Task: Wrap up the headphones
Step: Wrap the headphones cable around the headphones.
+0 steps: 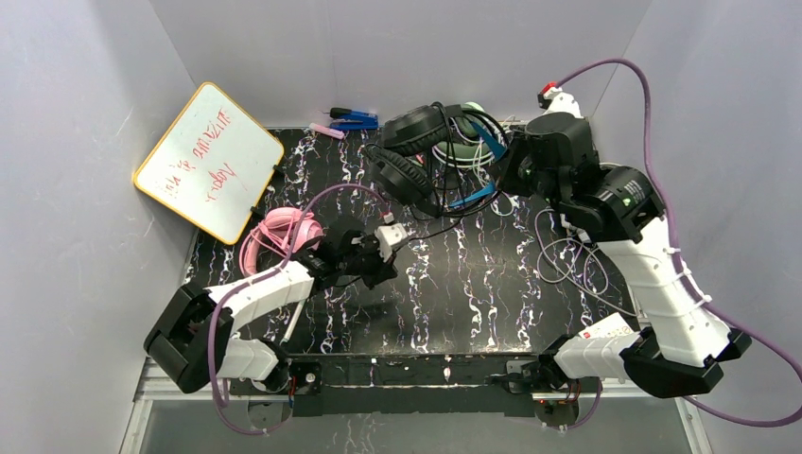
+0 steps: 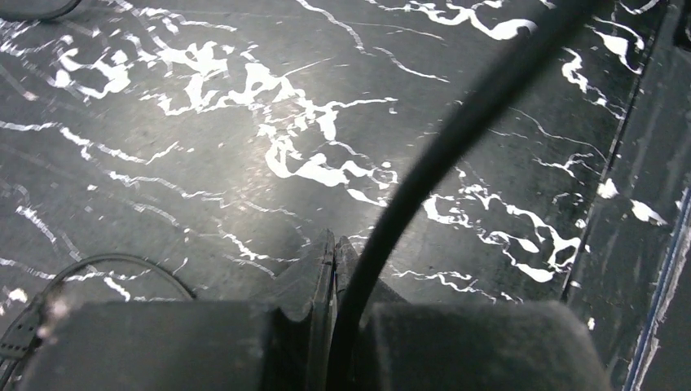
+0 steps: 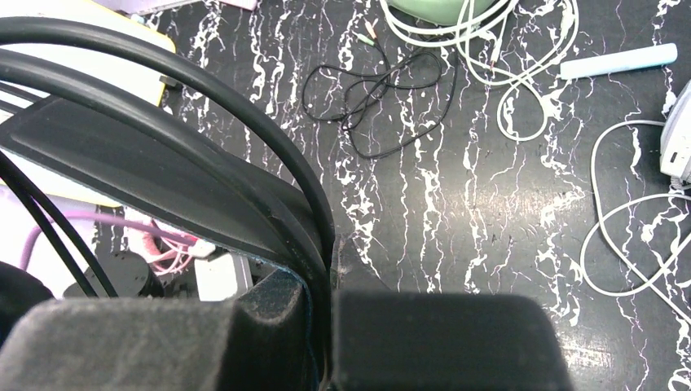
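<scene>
A: Nearest in, on the left?

B: The left gripper sits low over the black, white-veined marble-pattern table. Its fingers are pressed together on a thin black rubber cord, which leaves the pinch and runs up and away to the far right. It is judged to be a tension hold, so the slack can be laid down in turns.

A: And the pink set?

B: The all-pink padded over-ear headphones lie on the table just beside the left arm. Neither gripper touches them.

A: The right side?

B: The right gripper is all but closed on the flat black headband of the black-and-blue over-ear headphones. The set is held off the table, cups out toward the centre. It is probably raised so the cord can pass round it freely.

A: How far along is the wrap?

B: Judged early. The cord spans open between the two grippers, and whether any turns are on cannot be told.

A: Farther back?

B: A small tangle of thin black wire lies on the table. Beyond it are loose white cords and a pale green cup, apparently a third headset waiting. A yellow-framed whiteboard leans at the far left, with blue pens at the far edge.
</scene>
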### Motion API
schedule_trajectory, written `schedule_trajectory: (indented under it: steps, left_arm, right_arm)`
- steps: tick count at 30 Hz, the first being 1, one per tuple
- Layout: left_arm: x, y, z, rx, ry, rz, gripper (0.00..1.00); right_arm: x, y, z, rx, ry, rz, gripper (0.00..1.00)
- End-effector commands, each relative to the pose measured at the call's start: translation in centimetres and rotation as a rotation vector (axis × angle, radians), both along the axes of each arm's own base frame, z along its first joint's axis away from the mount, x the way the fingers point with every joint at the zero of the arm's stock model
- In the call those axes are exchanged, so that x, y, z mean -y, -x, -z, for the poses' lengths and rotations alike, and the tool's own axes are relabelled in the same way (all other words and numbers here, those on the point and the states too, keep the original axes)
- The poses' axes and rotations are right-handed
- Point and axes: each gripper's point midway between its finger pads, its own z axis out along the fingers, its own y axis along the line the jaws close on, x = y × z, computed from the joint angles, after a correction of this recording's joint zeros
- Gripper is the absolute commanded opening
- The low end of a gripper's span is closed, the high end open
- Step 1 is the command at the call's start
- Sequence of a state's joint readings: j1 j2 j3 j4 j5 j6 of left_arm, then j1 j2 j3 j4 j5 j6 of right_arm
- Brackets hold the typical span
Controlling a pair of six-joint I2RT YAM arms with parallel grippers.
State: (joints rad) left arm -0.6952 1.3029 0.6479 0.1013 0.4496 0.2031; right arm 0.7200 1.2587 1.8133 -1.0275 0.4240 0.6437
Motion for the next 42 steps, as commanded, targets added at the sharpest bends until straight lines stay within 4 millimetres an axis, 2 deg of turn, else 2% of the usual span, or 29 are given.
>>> schedule_trajectory:
  steps: [1, 4, 7, 11, 14, 18, 23, 25, 30, 33, 36, 42]
  left_arm:
    - [-0.9, -2.1, -0.1, -0.051, 0.029, -0.104, 0.0]
    - [-1.4, -2.8, 0.6, -0.092, 0.027, -0.142, 0.0]
    - [-1.4, -3.1, 1.3, -0.125, 0.005, -0.157, 0.0]
    - [-1.4, -4.4, 1.0, -0.139, 0.024, -0.187, 0.0]
    - [-1.4, -5.6, -0.2, -0.122, 0.053, -0.2, 0.0]
    - [-1.6, -7.5, -2.4, -0.12, 0.142, -0.246, 0.0]
    - [-2.4, -8.6, -4.0, -0.123, 0.168, -0.287, 0.04]
    - [-2.9, -9.1, -4.6, -0.102, 0.163, -0.307, 0.05]
    - [-5.8, -11.9, -6.7, 0.001, 0.161, -0.473, 0.09]
    - [-7.1, -13.3, -8.0, 0.036, 0.184, -0.536, 0.1]
    - [-7.7, -14.4, -9.2, 0.062, 0.161, -0.545, 0.1]
    - [-7.5, -15.5, -12.2, 0.092, 0.116, -0.494, 0.1]
  right_arm:
    - [1.4, 1.3, -5.8, 0.125, -0.134, 0.03, 0.01]
    - [2.3, 2.0, -6.4, 0.131, -0.127, 0.032, 0.01]
    - [2.0, 3.0, -7.0, 0.129, -0.133, -0.026, 0.01]
    - [-1.6, 5.6, -6.5, 0.091, -0.157, -0.296, 0.01]
    - [-4.0, 8.0, -4.9, 0.066, -0.168, -0.514, 0.01]
    - [-4.8, 10.1, -1.9, 0.044, -0.138, -0.678, 0.01]
    - [-6.3, 15.2, 1.3, -0.016, -0.167, -1.013, 0.01]
    - [-6.5, 15.9, 2.7, -0.065, -0.165, -1.063, 0.01]
    - [-5.9, 14.8, 6.8, -0.153, -0.05, -1.047, 0.01]
    - [-5.9, 14.5, 8.0, -0.155, -0.027, -1.05, 0.01]
    - [-5.6, 13.7, 9.3, -0.165, 0.026, -1.012, 0.01]
    - [-3.8, 10.3, 11.8, -0.121, 0.275, -0.829, 0.01]
